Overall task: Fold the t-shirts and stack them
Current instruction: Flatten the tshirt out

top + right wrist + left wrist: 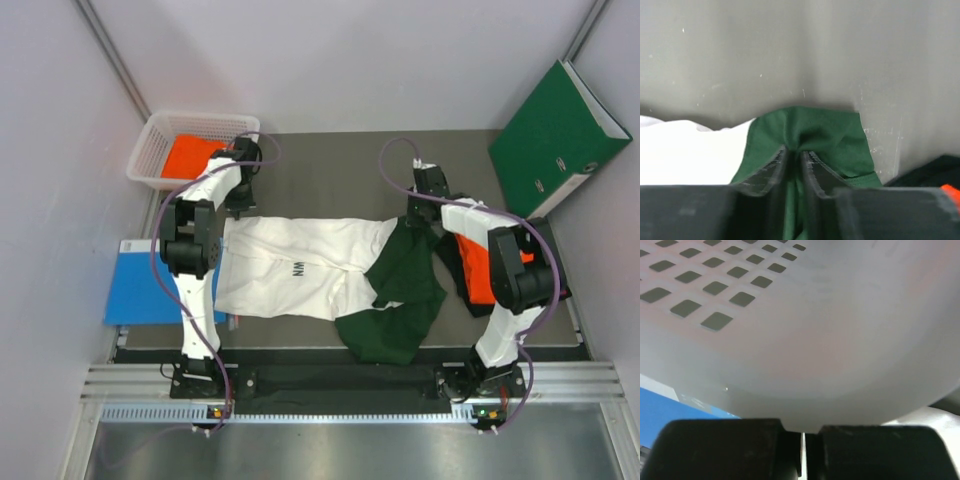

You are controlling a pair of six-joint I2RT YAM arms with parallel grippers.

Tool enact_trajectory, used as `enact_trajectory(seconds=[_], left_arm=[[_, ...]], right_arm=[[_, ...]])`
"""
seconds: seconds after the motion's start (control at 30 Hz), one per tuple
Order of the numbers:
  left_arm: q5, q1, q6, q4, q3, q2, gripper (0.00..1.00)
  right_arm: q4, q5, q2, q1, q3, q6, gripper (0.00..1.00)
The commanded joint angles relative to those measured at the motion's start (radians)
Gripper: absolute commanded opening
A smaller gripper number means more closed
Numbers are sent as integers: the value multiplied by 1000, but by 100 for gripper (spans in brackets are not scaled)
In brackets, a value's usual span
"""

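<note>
At your left a blue book [135, 290] lies by the table [330, 170], and a white basket [150, 150] in the far left corner holds an orange t-shirt [190, 155]. Just beside the basket, your left gripper [802, 432] has its jaws pressed together at the far left corner of the white t-shirt [300, 265]; whether cloth is caught, you cannot tell. That shirt lies spread mid-table, with dark chest letters like "WN". Your right gripper [794, 152] pinches its dark green sleeve [810, 130]. Further right, another orange shirt [480, 270] lies with a black t-shirt [455, 272], and a green binder [555, 140] leans far right.

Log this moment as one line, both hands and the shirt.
left hand: shut, at corner of white t-shirt, beside basket, grip unclear | right hand: shut on green sleeve | fold: not started
</note>
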Motion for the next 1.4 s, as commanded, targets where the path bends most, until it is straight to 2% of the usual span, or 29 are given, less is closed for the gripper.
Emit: enact_trajectory(seconds=[0.0,0.03,0.1,0.23,0.27,0.33,0.4,0.43,0.53,0.9,1.13,1.3,1.37], left_arm=[[-36,20,-2,26,-11,0,0],[-41,20,-2,35,-16,-7,0],[-33,20,2,43,-27,-28,0],[-28,19,10,63,-53,-69,0],[-28,19,10,69,-56,-85,3],[-28,19,12,75,-70,-99,33],[-27,19,12,80,-77,-119,46],[-27,19,12,82,-80,-126,73],[-25,17,15,86,-85,-152,99],[16,2,30,124,-91,-234,99],[108,-12,44,154,-94,-240,99],[113,-17,50,143,-100,-235,99],[125,-18,50,125,-105,-235,99]], right_arm=[[7,-23,9,-17,58,6,7],[9,-20,5,-19,58,1,3],[10,-15,0,-25,61,-2,0],[12,3,-11,-46,64,-9,0],[18,5,-9,-58,64,-9,0],[24,2,-5,-69,65,-8,0],[35,5,6,-83,70,-5,0],[39,5,9,-88,70,-3,0],[58,14,26,-106,84,3,0],[48,34,163,-175,303,3,0],[44,11,227,-223,423,-5,0],[44,-96,218,-227,389,9,0],[44,-131,207,-224,352,18,4]])
